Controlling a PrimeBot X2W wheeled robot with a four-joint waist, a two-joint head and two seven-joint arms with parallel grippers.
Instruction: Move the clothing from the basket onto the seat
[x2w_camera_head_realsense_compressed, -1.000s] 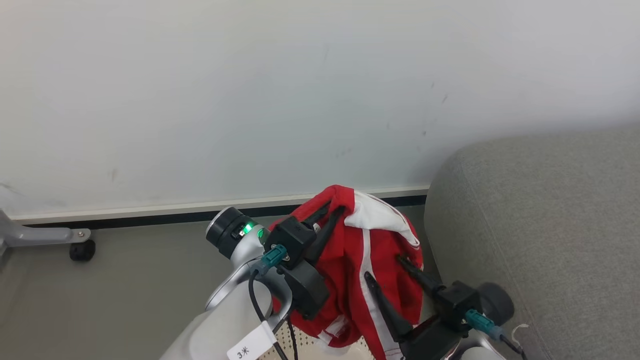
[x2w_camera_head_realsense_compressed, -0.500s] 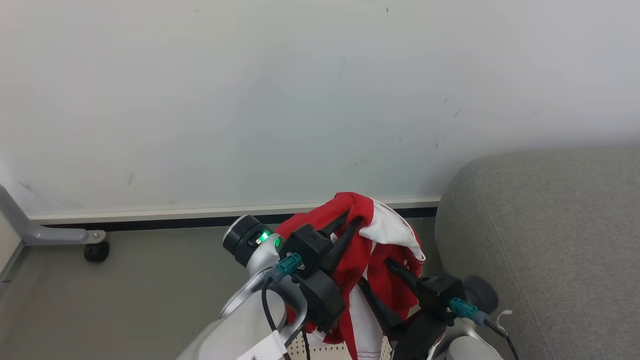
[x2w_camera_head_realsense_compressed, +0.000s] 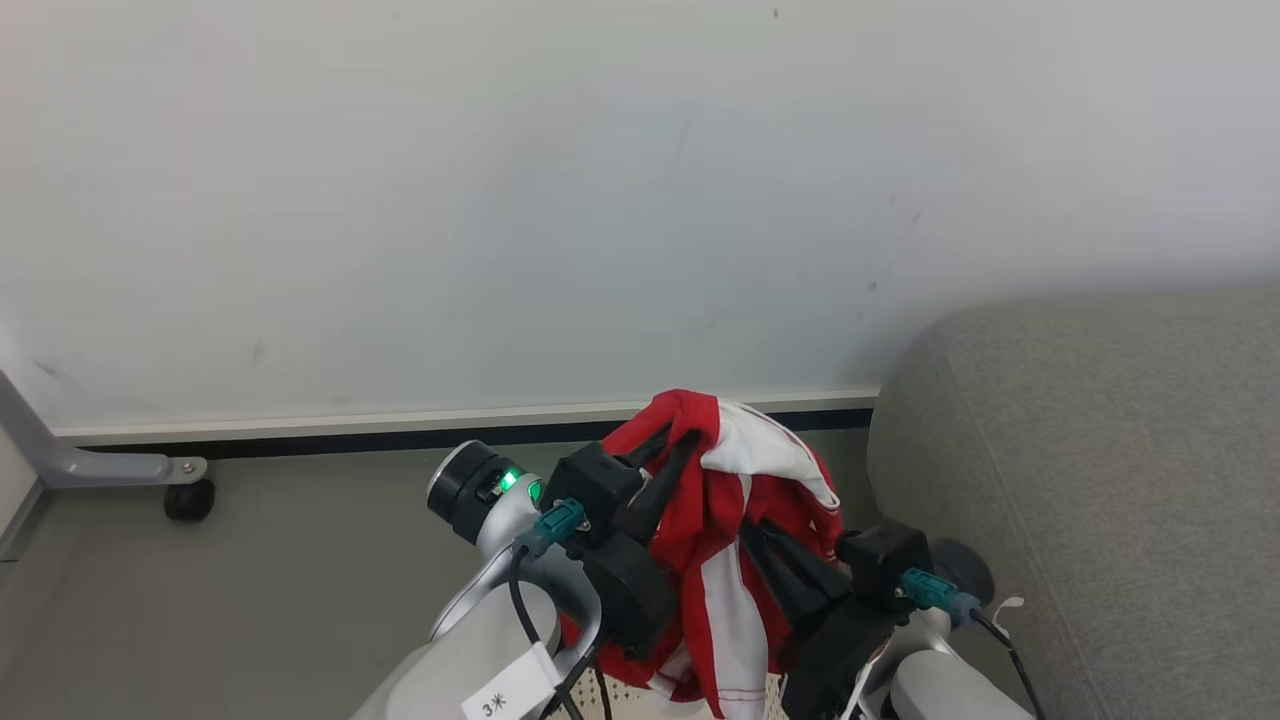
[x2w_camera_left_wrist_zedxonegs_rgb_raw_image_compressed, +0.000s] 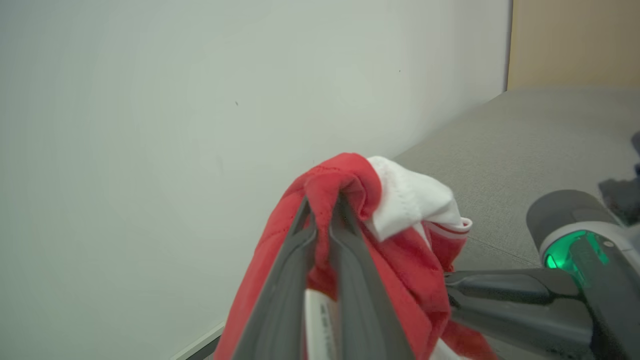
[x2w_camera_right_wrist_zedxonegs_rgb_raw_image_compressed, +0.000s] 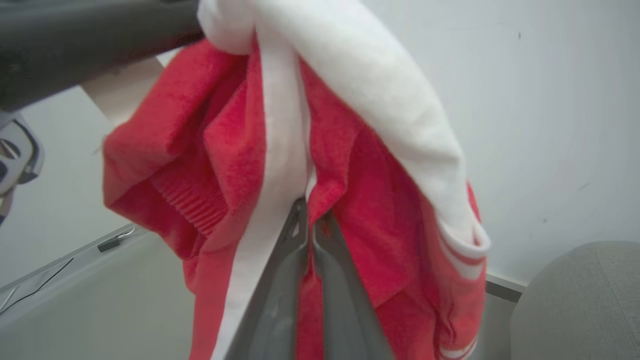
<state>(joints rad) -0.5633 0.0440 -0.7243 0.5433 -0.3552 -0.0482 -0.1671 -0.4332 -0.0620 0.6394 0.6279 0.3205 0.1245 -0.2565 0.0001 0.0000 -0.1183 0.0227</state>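
Both arms hold a red-and-white sports garment (x2w_camera_head_realsense_compressed: 745, 460) aloft above the laundry basket (x2w_camera_head_realsense_compressed: 625, 703), whose perforated cream wall peeps in at the bottom edge of my head view. My left claw (x2w_camera_head_realsense_compressed: 678, 436) is pinched narrow on a red fold at the top of the bundle, the cloth humped over its tips.

The change is on the other side. My right claw (x2w_camera_head_realsense_compressed: 765, 535) had its two fingers spread against the lower folds a second ago. It has drawn them together and now grips the cloth beside the white stripe. Its own wrist view shows the fingers all but touching, with red fabric caught between them.

The bundle itself has barely shifted. It hangs clear of the floor (x2w_camera_head_realsense_compressed: 250, 590), near the rounded edge of the grey sofa seat (x2w_camera_head_realsense_compressed: 1100, 450) and not touching it.

I read this as a handover from my left claw to my right: this piece is lifted out, and the carry across to the seat is not yet begun. The loose tail dangling toward the basket could snag on its rim as I swing over.
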